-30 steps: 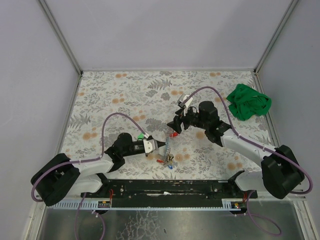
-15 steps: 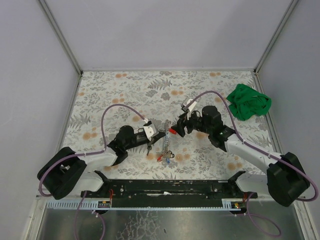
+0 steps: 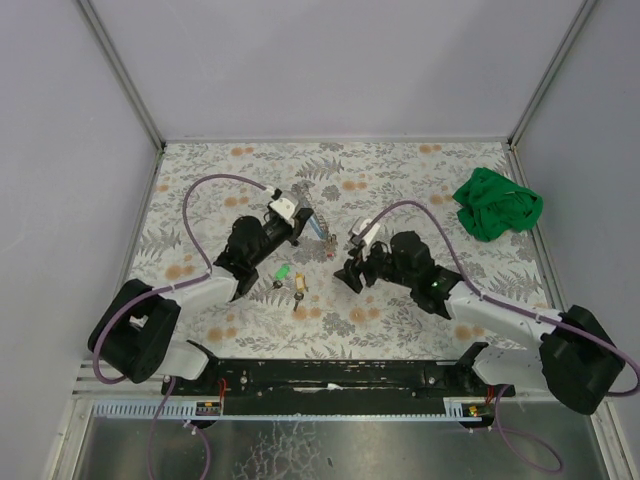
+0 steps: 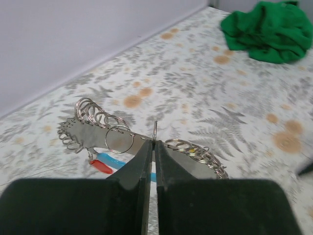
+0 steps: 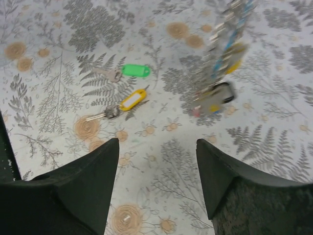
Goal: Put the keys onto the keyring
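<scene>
Fingers (image 4: 139, 166) on the left gripper (image 3: 306, 220) are pressed together, pinching a thin ring of the keyring bunch (image 4: 98, 131). The bunch hangs clear of the floral table (image 3: 200, 190). Right gripper (image 3: 347, 272) has its fingers (image 5: 83, 186) spread wide with nothing between them.

Compared with a second ago, the left arm has swung from the near middle farther out over the table and taken the bunch with it. The right gripper has dropped nearer.

The green key (image 3: 283, 275) and yellow key (image 3: 299, 290) lie flat on the table, close side by side but not touching. They're between the two grippers, just left of the right one.

Bare mat all round them, walls well away. The green cloth (image 3: 497, 205) is bunched up far right, well apart.
</scene>
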Motion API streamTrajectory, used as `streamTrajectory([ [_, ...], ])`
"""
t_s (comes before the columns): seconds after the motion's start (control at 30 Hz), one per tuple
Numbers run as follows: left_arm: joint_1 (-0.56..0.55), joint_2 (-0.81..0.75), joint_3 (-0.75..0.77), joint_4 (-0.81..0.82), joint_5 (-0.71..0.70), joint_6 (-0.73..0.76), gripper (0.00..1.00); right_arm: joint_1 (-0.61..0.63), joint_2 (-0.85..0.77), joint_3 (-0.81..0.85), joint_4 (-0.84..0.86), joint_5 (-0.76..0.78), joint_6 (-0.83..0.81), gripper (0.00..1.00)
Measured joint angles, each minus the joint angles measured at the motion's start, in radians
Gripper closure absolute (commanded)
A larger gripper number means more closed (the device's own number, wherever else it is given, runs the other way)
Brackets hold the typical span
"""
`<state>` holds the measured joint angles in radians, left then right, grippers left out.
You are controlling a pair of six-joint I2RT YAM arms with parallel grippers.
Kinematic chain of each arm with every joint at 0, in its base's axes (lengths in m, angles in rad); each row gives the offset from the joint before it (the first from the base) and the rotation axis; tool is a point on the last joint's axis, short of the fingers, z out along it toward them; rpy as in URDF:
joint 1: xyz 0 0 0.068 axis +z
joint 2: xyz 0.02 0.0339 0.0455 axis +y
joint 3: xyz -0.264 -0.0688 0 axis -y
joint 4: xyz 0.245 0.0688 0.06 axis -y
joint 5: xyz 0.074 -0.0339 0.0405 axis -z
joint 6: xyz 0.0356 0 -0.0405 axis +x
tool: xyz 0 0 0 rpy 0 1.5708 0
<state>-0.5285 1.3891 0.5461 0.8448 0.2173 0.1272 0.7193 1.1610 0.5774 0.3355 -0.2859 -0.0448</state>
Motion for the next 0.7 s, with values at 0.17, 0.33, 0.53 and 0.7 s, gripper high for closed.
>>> streamTrajectory([
  [0.17,0.060,0.008,0.026,-0.016,-0.084,0.000,1.00,0.137,0.147,0.000,0.071,0.081,0.019,0.39],
  [0.33,0.106,0.002,0.006,-0.035,-0.143,0.000,1.00,0.207,0.331,0.022,0.134,0.158,0.069,0.40],
  [0.53,0.145,-0.011,-0.037,-0.048,-0.174,-0.001,1.00,0.284,0.528,0.110,0.245,0.249,0.111,0.37],
  [0.7,0.150,-0.011,-0.050,-0.048,-0.175,-0.004,1.00,0.302,0.627,0.151,0.297,0.302,0.138,0.36],
])
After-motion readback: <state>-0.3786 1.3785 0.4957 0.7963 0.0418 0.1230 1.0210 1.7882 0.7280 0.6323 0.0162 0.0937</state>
